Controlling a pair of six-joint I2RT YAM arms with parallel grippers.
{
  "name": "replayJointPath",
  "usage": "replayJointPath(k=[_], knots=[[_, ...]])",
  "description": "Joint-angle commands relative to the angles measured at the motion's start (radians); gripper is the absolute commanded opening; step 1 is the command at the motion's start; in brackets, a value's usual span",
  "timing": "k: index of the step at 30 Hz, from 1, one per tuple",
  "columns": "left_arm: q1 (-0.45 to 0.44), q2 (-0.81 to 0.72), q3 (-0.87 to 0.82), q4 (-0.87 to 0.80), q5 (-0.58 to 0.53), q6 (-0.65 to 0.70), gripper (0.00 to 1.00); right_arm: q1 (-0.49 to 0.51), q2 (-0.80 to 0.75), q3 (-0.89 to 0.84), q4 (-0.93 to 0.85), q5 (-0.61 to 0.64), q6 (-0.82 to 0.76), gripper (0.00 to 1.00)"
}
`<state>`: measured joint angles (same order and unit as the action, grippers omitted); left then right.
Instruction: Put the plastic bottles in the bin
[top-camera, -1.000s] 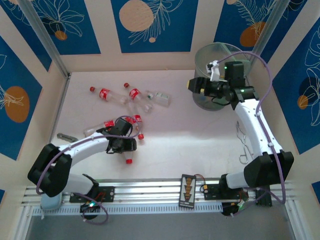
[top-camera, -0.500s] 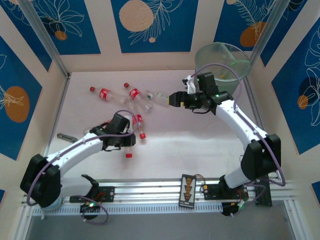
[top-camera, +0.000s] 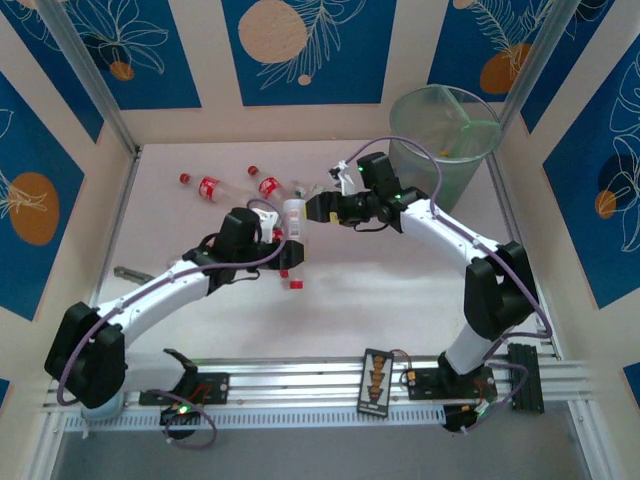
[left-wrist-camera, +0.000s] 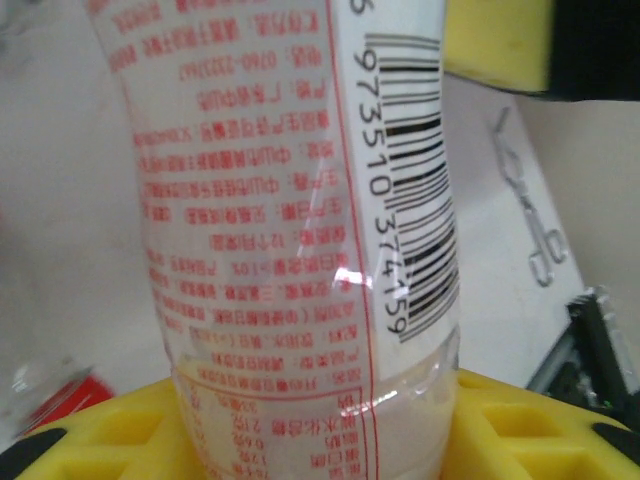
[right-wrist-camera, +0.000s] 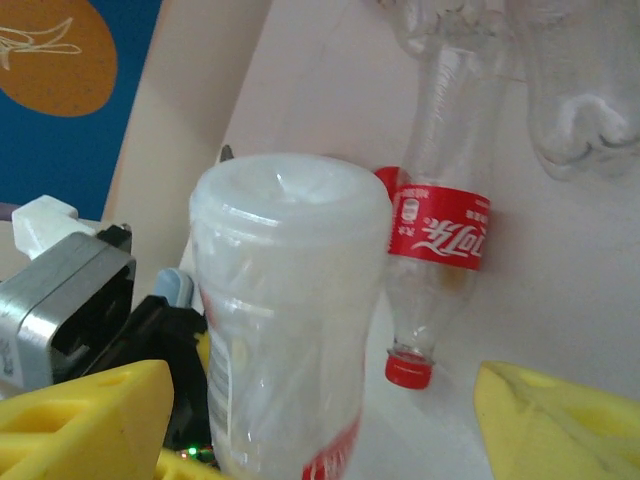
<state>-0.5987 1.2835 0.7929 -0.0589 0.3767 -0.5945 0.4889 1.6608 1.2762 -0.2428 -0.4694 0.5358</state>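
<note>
Plastic bottles (top-camera: 212, 188) are lying loose at the far left of the counter (top-camera: 400, 290), so most of the job is waiting; what the bin (top-camera: 470, 165) is holding I cannot tell. Mid-counter, the left hand (top-camera: 285, 238) is gripping one white-labelled bottle (top-camera: 292, 213), and the right hand (top-camera: 316, 209) is gaping open just beside it. Bare counter is lying between them and the bin's tall rim.

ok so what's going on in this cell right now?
The left hand is shut on a clear bottle with red print, holding it up over the table. The right hand is open and right at that bottle, whose base sits between its jaws; it looks like a handover toward the bin. Several other bottles lie at the far side of the table.
</note>
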Motion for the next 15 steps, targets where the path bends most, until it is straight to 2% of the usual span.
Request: replayJointPath(k=[1,3,7,11,15], knots=[[-0.015,0.014,0.021,0.132,0.106,-0.021,0.50,0.011,0.043,0.018,0.075,-0.054,0.038,0.79],[-0.021,0.019,0.024,0.139,0.119,-0.020,0.50,0.011,0.060,0.026,0.099,-0.063,0.050,0.77],[-0.026,0.023,0.021,0.140,0.116,-0.018,0.50,0.013,0.088,0.034,0.128,-0.090,0.072,0.66],[-0.026,0.036,0.025,0.149,0.116,-0.019,0.50,0.017,0.096,0.036,0.155,-0.120,0.090,0.60],[-0.027,0.042,0.023,0.167,0.113,-0.028,0.50,0.024,0.097,0.050,0.127,-0.109,0.066,0.53]])
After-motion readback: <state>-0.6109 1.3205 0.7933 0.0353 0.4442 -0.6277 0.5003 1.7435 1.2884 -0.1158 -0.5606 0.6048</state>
